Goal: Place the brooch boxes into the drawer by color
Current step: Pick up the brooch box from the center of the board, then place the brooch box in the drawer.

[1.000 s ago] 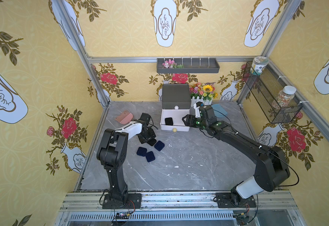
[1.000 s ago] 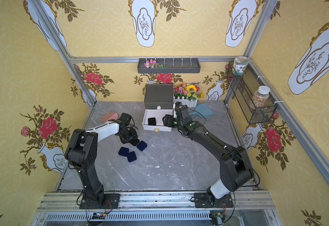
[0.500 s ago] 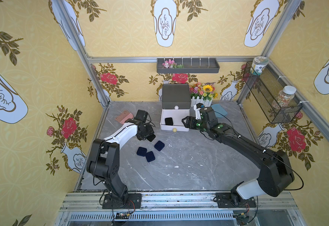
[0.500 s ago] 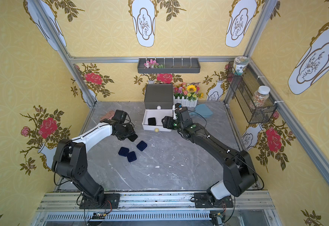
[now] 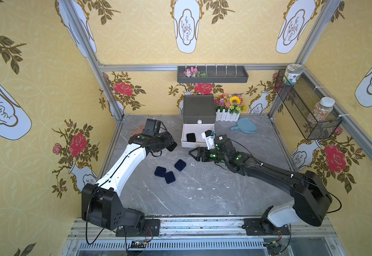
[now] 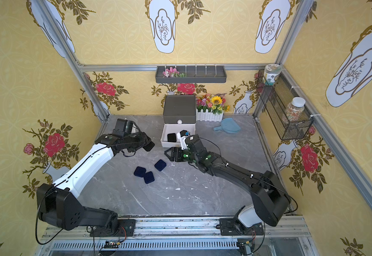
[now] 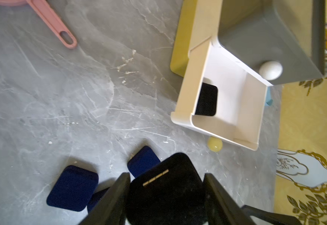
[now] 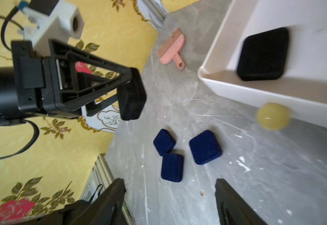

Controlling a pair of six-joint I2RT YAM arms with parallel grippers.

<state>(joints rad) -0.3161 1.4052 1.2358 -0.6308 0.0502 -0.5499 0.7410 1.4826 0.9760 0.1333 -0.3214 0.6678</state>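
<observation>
1. Drawer chest (image 5: pixel 199 108): white tier (image 5: pixel 199 130) pulled out, apparently to take black stock; one black brooch box (image 5: pixel 190 137) lies inside.
2. Left gripper (image 7: pixel 166 181): fingers clamped on second black brooch box (image 8: pixel 132 95), held above the table (image 5: pixel 202 195) near the white tier, likely for deposit there.
3. Right gripper (image 5: pixel 192 154): fingers spread wide, empty, held well above the table before the open tier.
4. Navy brooch boxes (image 5: pixel 170 177): three, clustered on the table, unsorted.

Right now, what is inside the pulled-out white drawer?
One black brooch box lies flat on the white drawer's floor. The rest of the visible floor is bare. The back, under the dark grey tier, is covered and cannot be seen.
</observation>
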